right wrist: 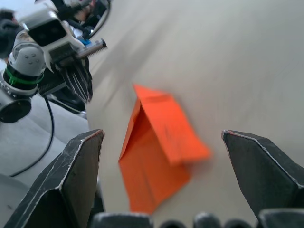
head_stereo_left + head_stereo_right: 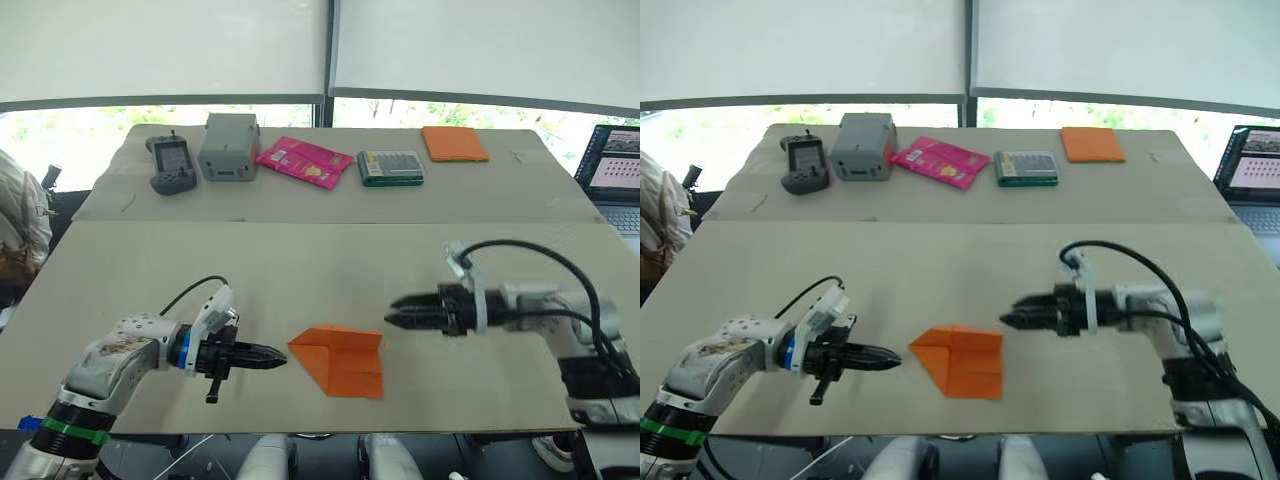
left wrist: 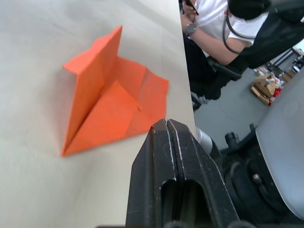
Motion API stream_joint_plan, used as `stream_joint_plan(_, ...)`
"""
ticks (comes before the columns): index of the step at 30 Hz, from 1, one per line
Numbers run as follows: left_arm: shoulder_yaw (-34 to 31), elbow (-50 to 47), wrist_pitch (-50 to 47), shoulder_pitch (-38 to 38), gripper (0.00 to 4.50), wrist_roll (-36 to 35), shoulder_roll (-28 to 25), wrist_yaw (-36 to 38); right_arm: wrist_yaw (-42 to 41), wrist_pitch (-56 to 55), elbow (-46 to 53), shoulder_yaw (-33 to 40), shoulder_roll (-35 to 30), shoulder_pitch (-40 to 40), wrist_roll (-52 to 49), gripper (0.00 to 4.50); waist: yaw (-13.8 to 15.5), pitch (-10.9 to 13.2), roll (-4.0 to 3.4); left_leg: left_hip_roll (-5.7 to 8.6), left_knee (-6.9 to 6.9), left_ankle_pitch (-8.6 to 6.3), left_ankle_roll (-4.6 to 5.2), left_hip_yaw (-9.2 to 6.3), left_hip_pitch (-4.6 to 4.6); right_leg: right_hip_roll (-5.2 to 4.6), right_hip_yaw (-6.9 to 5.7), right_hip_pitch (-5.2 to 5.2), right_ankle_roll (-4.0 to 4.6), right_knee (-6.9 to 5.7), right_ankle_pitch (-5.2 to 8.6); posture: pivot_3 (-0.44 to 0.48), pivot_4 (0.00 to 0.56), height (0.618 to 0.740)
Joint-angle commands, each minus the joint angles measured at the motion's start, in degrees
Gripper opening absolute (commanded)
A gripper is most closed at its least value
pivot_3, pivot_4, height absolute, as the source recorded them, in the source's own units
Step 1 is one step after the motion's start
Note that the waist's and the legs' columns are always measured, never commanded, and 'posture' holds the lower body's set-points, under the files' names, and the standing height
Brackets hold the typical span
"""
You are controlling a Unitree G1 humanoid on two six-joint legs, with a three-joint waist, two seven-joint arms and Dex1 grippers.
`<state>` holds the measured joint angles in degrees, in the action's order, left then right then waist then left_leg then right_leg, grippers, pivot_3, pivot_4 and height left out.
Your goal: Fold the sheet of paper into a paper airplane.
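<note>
I see the paper airplane (image 2: 340, 360) lying half-folded on the tabletop (image 2: 300, 270) between my grippers. Left gripper (image 2: 278, 357) fingers pressed together beside its nose; right gripper (image 2: 392, 313) fingers spread, empty. I'd pin the nose before creasing.

I can't read any text, label or number here: print on the flat pink packet (image 2: 304, 161) and the open laptop's screen (image 2: 613, 157) is too small.
</note>
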<state>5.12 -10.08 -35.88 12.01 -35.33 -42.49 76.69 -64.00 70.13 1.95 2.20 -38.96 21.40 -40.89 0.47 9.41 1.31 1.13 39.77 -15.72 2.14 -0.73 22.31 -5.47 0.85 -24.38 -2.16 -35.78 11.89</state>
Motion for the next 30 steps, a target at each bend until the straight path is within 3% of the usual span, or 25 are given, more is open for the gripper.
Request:
stream_joint_plan(1, 0.77, 0.5, 1.84, 2.32, 0.0, 1.41, 1.22, -1.1, 3.91, 1.52, 5.37, 2.96, 0.9, -1.82, -2.86, 4.4, -0.29, 0.0, -0.01, 0.0, 0.0, 0.0, 0.0, 0.05, -0.02, 0.0, 0.04, -0.01, 0.01, 0.0, -0.02, 0.0, 0.15, 0.74)
stream_joint_plan(3, 1.1, 0.59, 1.98, 2.49, 0.0, 1.89, 1.33, -1.08, 4.51, -4.43, 6.98, 1.49, 0.61, -4.01, 0.17, 4.4, -0.66, 0.0, -0.01, -0.05, 0.0, 0.0, 0.0, 0.09, -0.08, 0.06, 0.05, 0.01, 0.02, -0.02, -0.03, 0.0, 0.15, 0.74)
stream_joint_plan(7, 0.81, 0.04, 1.86, 2.07, 0.0, 2.21, 0.73, -1.19, 2.87, -32.94, 6.42, -1.03, 0.12, -7.87, 13.09, 4.4, -0.74, 0.0, -0.01, -0.04, -0.02, 0.0, 0.0, 0.07, -0.06, 0.19, 0.02, 0.0, -0.07, -0.03, 0.04, 0.0, 0.15, 0.74)
stream_joint_plan(10, 0.56, 0.07, 1.93, 1.81, 0.0, 2.31, 0.47, -1.15, 4.19, -35.51, 4.35, 0.17, 1.11, -7.2, 13.22, 4.4, -1.0, 0.0, 0.0, -0.01, 0.0, 0.0, 0.0, 0.14, -0.08, 0.17, 0.08, 0.02, -0.09, -0.03, 0.04, 0.0, 0.15, 0.74)
stream_joint_plan(12, 0.81, 0.34, 2.32, 1.86, 0.0, 2.86, 0.36, -1.04, 7.91, -17.17, 2.81, 4.78, 2.48, -4.54, 2.73, 4.4, -1.19, 0.01, 0.01, -0.03, 0.02, 0.0, 0.0, 0.12, -0.09, 0.17, 0.08, 0.05, -0.08, -0.04, 0.03, 0.0, 0.15, 0.74)
stream_joint_plan(18, 0.8, 0.15, 2.57, 1.78, 0.0, 3.49, 0.79, -1.25, 12.78, 11.8, -1.4, 13.59, 6.02, -1.84, -14.59, 4.4, -0.87, 0.01, 0.0, -0.07, -0.04, 0.0, 0.01, -0.03, -0.07, 0.16, 0.03, 0.04, 0.0, -0.02, 0.02, 0.0, 0.15, 0.74)
stream_joint_plan(30, 0.94, 0.58, 5.35, -0.97, 0.0, 4.65, 1.34, -2.6, 26.94, 21.36, -6.95, 17.35, 12.02, 3.88, -13.51, 4.4, -1.22, 0.0, -0.01, -0.06, -0.04, 0.0, 0.01, 0.01, -0.07, 0.18, 0.04, 0.04, -0.01, -0.03, 0.01, 0.0, 0.15, 0.74)
